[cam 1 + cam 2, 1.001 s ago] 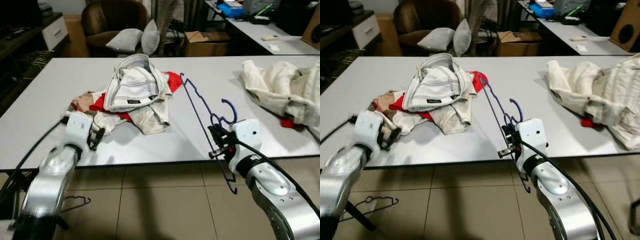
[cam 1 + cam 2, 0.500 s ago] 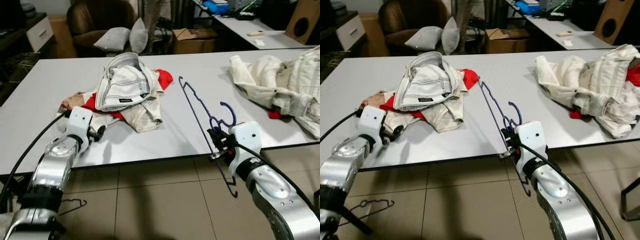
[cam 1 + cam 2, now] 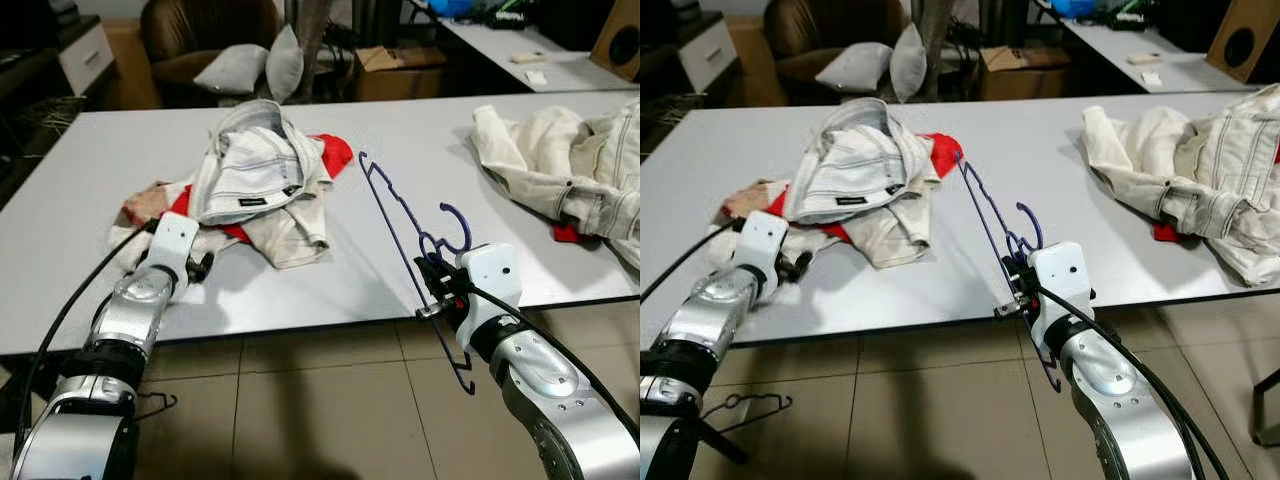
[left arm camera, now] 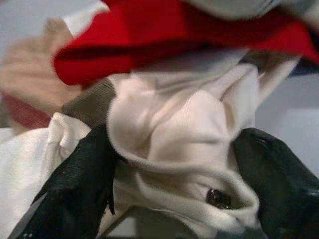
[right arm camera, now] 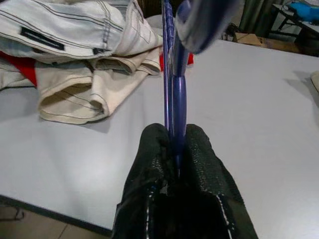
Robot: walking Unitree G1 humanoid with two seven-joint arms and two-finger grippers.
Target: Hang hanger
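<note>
My left gripper [image 4: 169, 174] has pushed into the clothes pile [image 3: 255, 185] at centre-left, fingers apart around a cream fold. My right gripper [image 5: 174, 149] stays clamped on the blue hanger [image 3: 405, 215] at the bench [image 3: 380, 280] edge, garment pickup under way.

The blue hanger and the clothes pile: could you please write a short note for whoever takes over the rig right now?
Right gripper: shut on the blue hanger, held at the table's near edge, one end over the table, the other hanging below the edge.
Left gripper: open, fingers either side of a fold of cream garment at the near side of the clothes pile.
Done: hanger picked up.
Left: close on the garment, get it onto the hanger, hang it up.
A second heap of pale clothes lies on the table's right side.
</note>
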